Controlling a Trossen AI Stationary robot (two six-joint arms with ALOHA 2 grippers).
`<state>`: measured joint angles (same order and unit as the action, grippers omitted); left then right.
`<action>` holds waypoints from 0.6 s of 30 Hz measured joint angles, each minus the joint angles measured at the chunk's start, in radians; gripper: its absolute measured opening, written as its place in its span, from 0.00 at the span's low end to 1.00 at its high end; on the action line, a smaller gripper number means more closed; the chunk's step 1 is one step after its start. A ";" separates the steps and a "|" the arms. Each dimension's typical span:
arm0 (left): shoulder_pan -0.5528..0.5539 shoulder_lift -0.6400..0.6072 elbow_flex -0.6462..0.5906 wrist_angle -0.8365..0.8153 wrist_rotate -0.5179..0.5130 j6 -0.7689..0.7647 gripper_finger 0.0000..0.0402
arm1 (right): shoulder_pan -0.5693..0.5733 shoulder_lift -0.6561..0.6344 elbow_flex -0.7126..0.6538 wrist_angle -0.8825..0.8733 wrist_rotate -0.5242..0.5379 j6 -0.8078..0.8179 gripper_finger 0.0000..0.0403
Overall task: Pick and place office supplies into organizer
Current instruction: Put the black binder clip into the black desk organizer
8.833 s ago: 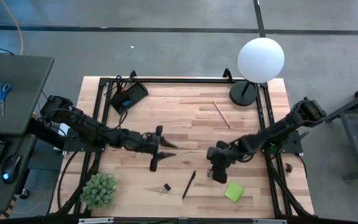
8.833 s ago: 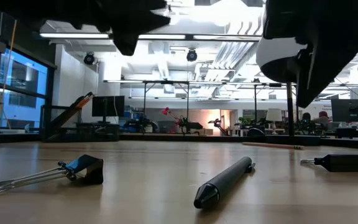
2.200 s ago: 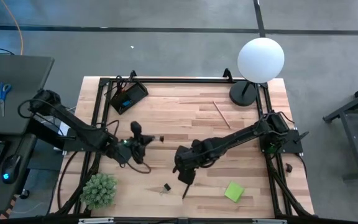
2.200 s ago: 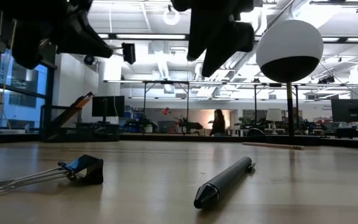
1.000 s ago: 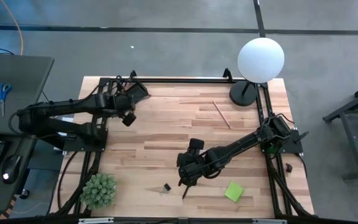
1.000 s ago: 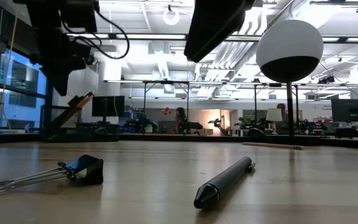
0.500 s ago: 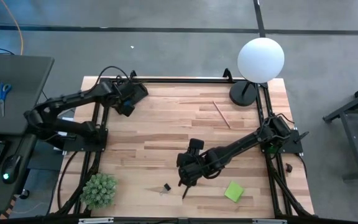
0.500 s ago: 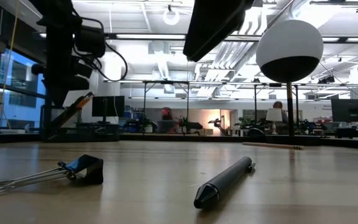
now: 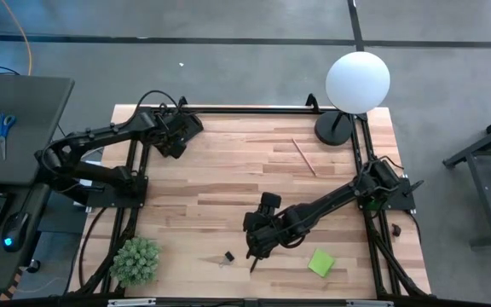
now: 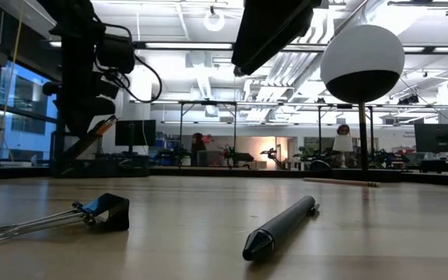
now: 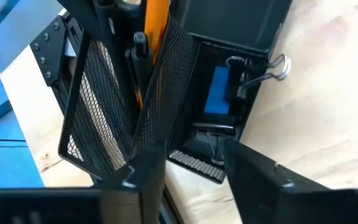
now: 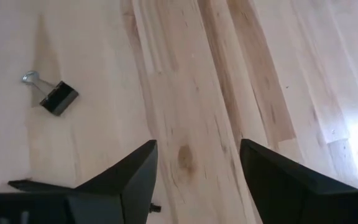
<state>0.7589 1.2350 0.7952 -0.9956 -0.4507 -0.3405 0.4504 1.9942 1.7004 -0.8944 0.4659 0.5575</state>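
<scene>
The black mesh organizer (image 9: 193, 124) stands at the table's far left corner. In the left wrist view it (image 11: 104, 124) holds an orange pencil (image 11: 156, 25), a black pen (image 11: 140, 56), a blue item (image 11: 219, 90) and binder clips (image 11: 211, 132). My left gripper (image 11: 191, 152) hangs open just above it (image 9: 175, 141), with nothing between its fingers. My right gripper (image 9: 257, 243) stands open over the near middle of the table, above a black pen (image 9: 254, 258). A black binder clip (image 12: 56, 98) lies flat on the table beside that pen.
A green sticky-note pad (image 9: 320, 262) lies at the near right. A wooden pencil (image 9: 304, 157) lies at the far right, near the round lamp base (image 9: 334, 129) under the white globe (image 9: 357, 81). A green plant (image 9: 135, 260) stands at the near left corner.
My left gripper has swung toward the table's far edge and come over the organizer, sinking a little. My right gripper has risen and come over the pen.
</scene>
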 joint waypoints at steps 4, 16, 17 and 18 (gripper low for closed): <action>0.000 0.000 0.000 0.004 -0.002 0.015 0.44 | 0.002 0.000 0.000 0.000 0.000 0.001 0.55; -0.122 -0.001 0.000 0.140 0.182 0.139 0.37 | 0.002 0.000 0.000 0.000 0.015 0.001 0.55; -0.151 -0.001 0.000 0.162 0.187 0.155 0.35 | 0.002 0.000 0.000 0.000 0.015 0.001 0.55; -0.181 0.001 -0.001 0.189 0.182 0.173 0.33 | 0.002 0.000 0.000 0.000 0.015 0.001 0.55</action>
<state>0.5780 1.2359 0.7939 -0.8062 -0.2684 -0.1670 0.4526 1.9942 1.7004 -0.8940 0.4812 0.5583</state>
